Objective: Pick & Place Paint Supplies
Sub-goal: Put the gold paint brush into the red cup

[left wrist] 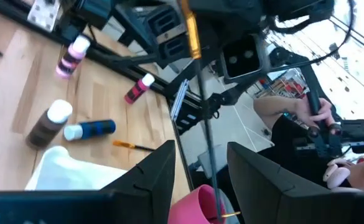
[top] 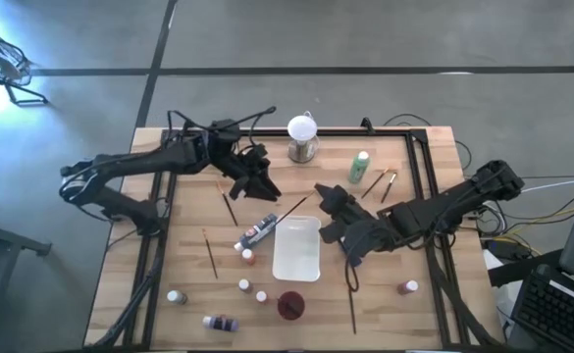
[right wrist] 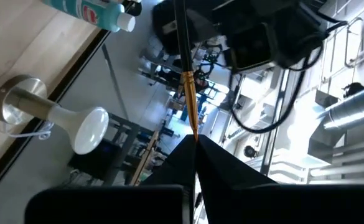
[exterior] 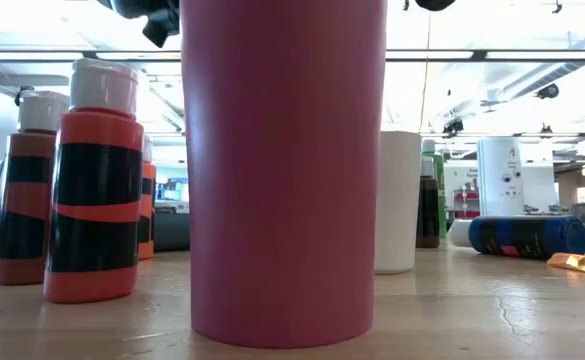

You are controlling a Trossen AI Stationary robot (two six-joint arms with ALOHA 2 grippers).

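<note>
Right gripper (top: 323,192) clamped shut on brush (top: 293,207), handle end reaching toward left gripper (top: 264,184); left fingers (left wrist: 150,177) part-open astride the brush shaft, contact unclear. White tray (top: 297,249) and dark red cup (top: 290,306) just below; blue bottle (top: 257,233) beside tray. White globe (top: 303,130) near far edge. Bare wood along left side

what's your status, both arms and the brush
Right gripper shut on brush end. Left gripper open, fingers either side of shaft, not gripping. Red cup, white tray nearby, nothing seen blocking.
</note>
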